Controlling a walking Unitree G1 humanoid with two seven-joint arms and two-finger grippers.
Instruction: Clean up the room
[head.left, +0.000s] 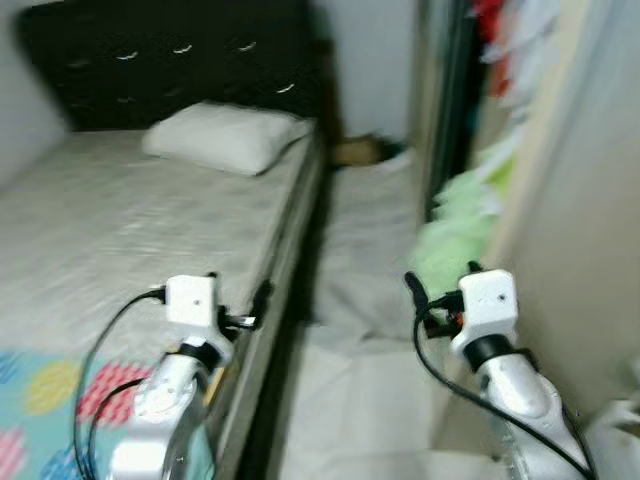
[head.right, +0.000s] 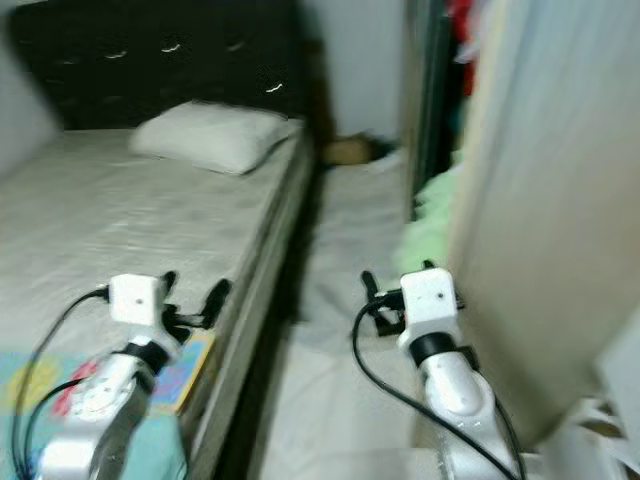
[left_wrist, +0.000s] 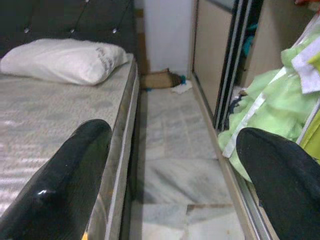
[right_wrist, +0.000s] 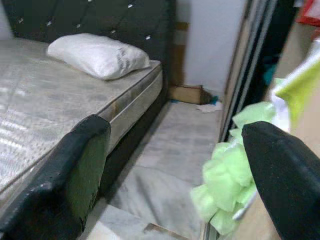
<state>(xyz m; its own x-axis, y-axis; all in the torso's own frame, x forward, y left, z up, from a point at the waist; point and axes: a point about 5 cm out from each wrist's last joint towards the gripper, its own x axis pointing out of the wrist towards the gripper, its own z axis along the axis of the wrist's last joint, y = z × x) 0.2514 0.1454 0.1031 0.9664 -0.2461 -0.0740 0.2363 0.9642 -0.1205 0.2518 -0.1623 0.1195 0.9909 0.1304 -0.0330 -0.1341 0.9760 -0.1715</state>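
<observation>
The left gripper is held wide open with nothing in it, over the edge of the grey mattress bed. The right gripper is also held wide open and holds nothing, above the pale marble floor. Ahead of the left gripper, a soft white pillow is seen by the black padded headboard. Just beside the right gripper, light green cloth is seen spilling from the wardrobe.
</observation>
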